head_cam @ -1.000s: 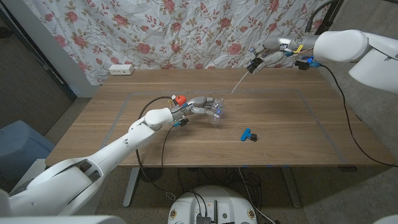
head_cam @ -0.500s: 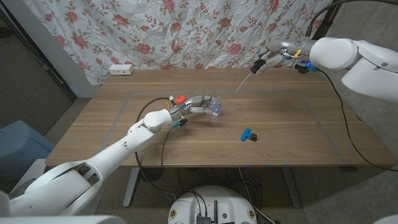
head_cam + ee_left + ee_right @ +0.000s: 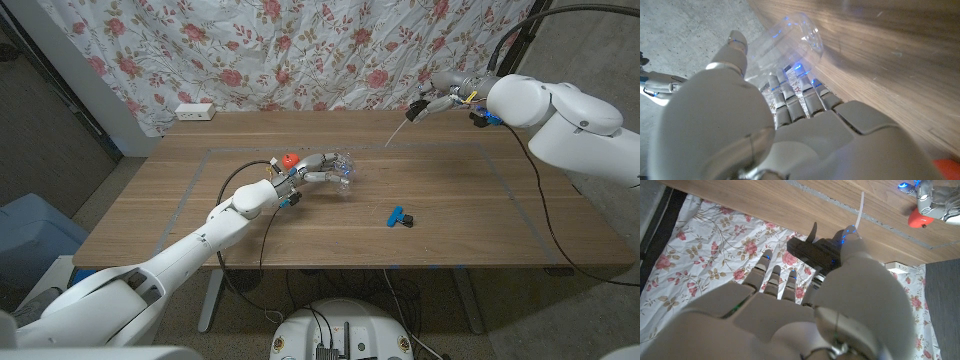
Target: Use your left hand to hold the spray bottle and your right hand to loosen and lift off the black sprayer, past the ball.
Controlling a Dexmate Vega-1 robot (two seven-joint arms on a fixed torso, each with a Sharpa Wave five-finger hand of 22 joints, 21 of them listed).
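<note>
With the spray bottle (image 3: 338,172) gripped by the left hand (image 3: 312,170), the black sprayer (image 3: 420,105), gripped by the right hand (image 3: 437,92), has been carried further to the right, its removal judged complete.

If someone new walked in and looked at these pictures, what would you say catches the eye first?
Probably the right hand, raised over the table's far right side and holding the black sprayer with its thin white tube dangling free. Next, the left hand near the table's middle, gripping the clear spray bottle. A small blue clip lies alone on the wood nearer the front.
</note>
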